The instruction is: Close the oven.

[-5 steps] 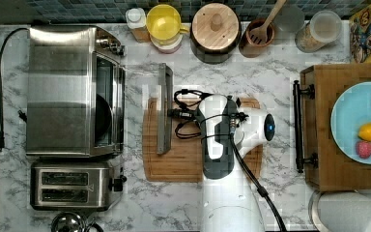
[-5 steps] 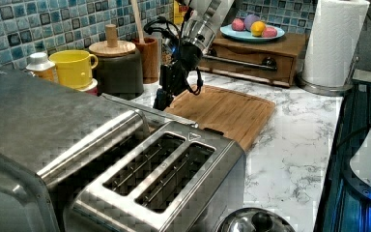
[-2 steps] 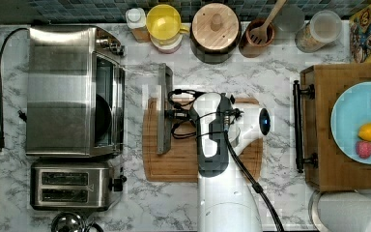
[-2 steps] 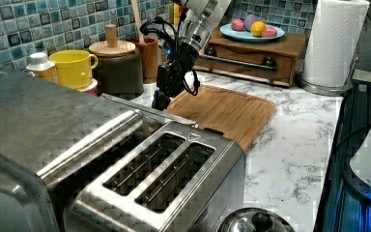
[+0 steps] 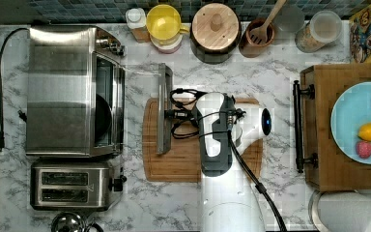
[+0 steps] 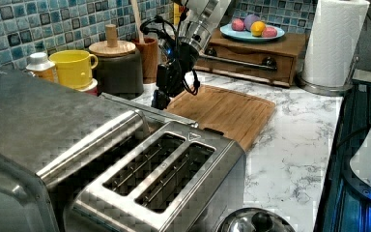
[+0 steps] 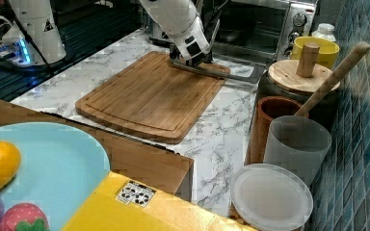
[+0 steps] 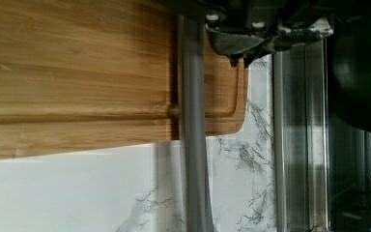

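One toaster oven (image 5: 63,89) sits at the top view's left on the marble counter (image 5: 280,72), above a two-slot toaster (image 5: 70,186); its glass door (image 5: 142,104) lies dropped flat toward the cutting board (image 5: 174,164), so the cavity stands open. Along the door's free edge runs the bar handle (image 5: 164,108), the natural place to lift from. Right of it, the gripper (image 5: 170,114) sits at that handle; whether its fingers clasp the bar I cannot tell.
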Controlling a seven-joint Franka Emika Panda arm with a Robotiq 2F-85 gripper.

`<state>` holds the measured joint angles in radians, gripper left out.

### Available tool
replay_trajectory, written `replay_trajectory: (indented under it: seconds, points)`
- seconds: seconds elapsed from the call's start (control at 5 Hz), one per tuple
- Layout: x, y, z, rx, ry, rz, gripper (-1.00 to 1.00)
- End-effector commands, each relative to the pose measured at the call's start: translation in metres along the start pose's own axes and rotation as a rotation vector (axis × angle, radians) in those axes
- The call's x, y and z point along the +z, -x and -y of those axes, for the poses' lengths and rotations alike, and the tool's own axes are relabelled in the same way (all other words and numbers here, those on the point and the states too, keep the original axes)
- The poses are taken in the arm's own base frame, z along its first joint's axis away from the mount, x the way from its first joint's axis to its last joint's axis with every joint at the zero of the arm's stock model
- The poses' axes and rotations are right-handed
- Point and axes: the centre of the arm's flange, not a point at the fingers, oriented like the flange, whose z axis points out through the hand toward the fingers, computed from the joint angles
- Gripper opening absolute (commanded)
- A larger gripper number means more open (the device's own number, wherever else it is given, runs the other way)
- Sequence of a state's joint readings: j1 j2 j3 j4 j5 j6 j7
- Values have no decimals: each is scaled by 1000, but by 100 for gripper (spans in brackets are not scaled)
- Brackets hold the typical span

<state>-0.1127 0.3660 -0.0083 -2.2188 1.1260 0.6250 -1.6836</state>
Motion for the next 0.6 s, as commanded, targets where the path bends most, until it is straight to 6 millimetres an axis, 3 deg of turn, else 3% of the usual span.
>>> replay_trajectory:
  seconds: [0.2,0.6]
  points:
    - [21,-27,219,-242,-86,65,-100]
    - [25,-29,280,-261,4,59,-100]
